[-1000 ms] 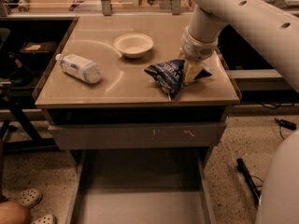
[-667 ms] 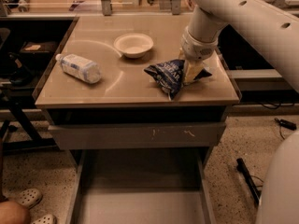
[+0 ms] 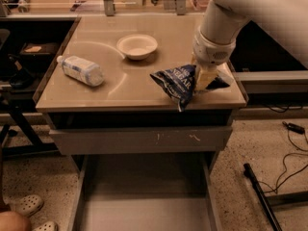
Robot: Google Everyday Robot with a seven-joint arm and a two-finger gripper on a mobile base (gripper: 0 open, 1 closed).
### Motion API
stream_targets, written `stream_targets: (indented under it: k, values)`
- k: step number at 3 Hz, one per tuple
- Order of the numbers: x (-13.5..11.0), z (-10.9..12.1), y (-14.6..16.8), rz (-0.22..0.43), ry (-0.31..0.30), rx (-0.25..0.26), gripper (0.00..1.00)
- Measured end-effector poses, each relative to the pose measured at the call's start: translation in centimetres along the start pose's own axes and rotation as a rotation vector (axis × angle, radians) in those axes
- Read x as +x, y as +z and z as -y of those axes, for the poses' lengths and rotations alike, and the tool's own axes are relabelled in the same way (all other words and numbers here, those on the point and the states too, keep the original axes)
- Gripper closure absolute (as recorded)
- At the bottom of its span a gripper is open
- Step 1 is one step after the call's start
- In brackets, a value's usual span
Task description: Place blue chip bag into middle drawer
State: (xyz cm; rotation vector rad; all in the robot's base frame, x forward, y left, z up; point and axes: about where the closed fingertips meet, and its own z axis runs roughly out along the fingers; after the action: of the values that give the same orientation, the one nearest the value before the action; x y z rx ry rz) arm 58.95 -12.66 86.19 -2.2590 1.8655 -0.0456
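1 mid drawer (image 3: 144,211) open, jaws grip blue bag (image 3: 175,83) just above tbl (image 3: 120,93)

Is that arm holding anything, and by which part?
Yes, the bag. The gripper, at the right edge of the counter, has its fingers pinched on the bag's right half, and the bag is just above the counter.

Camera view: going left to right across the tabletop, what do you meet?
Clear water bottle → white bowl → blue chip bag → gripper, down at the bag's right part.
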Motion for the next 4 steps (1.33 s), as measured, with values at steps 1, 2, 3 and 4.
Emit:
stream_targets:
  k: [1, 2, 3, 4]
  values:
    - [-1.7, -4.0, -1.1, 0.011, 0.08, -0.011, 1.0]
    - [-3.9, -7.1, -0.3, 0.043, 0.135, -0.027, 1.0]
    - [-4.0, -7.7, 0.3, 0.04, 0.139, -0.041, 1.0]
    - [-4.5, -9.3, -0.2, 0.049, 0.146, -0.062, 1.0]
